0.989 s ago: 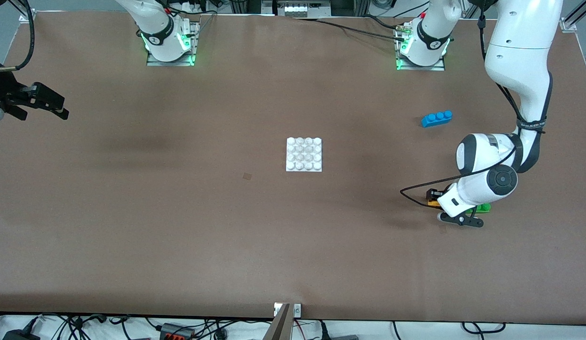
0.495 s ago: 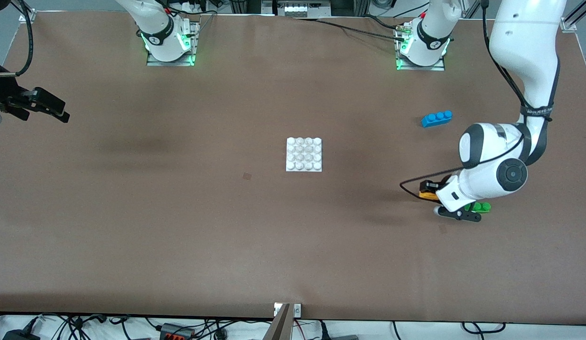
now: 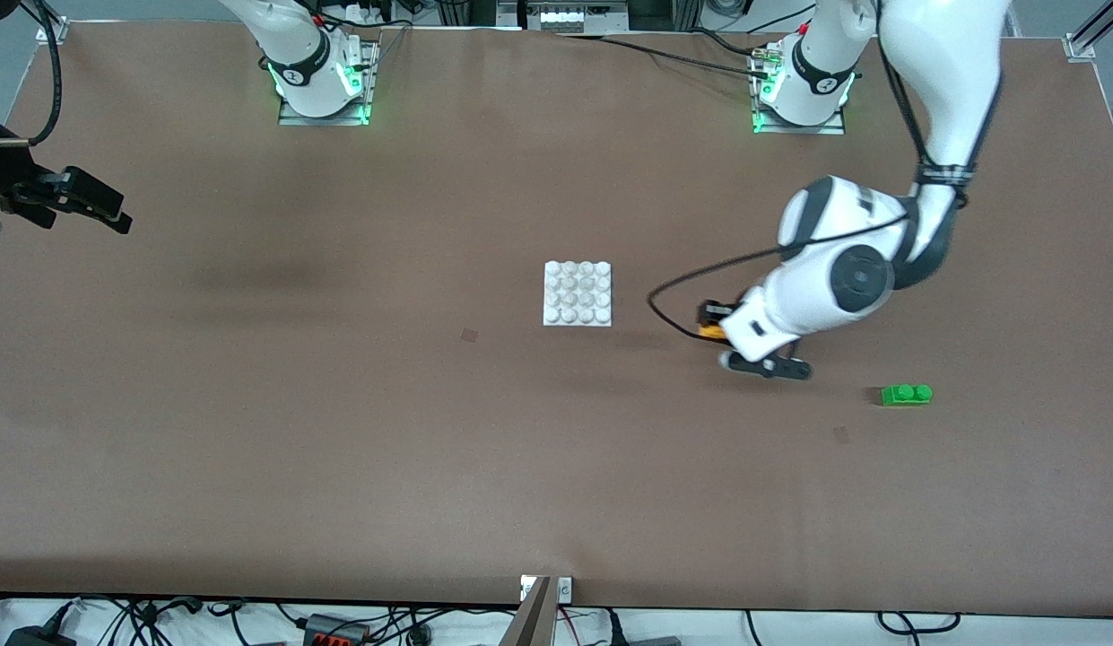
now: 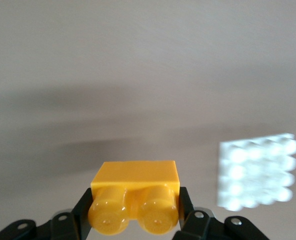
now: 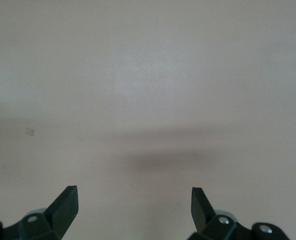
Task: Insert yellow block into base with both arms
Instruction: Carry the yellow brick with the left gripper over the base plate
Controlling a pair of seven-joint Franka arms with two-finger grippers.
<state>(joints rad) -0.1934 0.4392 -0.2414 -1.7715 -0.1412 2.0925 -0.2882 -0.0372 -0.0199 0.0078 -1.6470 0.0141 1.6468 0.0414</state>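
Observation:
The yellow block (image 3: 714,333) hangs above the table with my left gripper (image 3: 710,323) shut on it, between the base (image 3: 578,293) and a green brick. In the left wrist view the yellow block (image 4: 134,197) sits between the black fingers of the left gripper (image 4: 134,206), its two studs facing the camera. The white studded base (image 4: 258,172) lies on the table ahead of it, off to one side. My right gripper (image 3: 108,211) waits open over the right arm's end of the table. In the right wrist view the right gripper (image 5: 134,198) has only bare table between its fingers.
A green two-stud brick (image 3: 907,394) lies on the table toward the left arm's end, nearer to the front camera than the left gripper. A black cable (image 3: 668,301) loops out from the left wrist toward the base. A small dark mark (image 3: 469,335) sits on the table near the base.
My left gripper has risen from beside the green brick with the yellow block and carried it toward the base. The green brick now lies uncovered. The right arm has barely moved.

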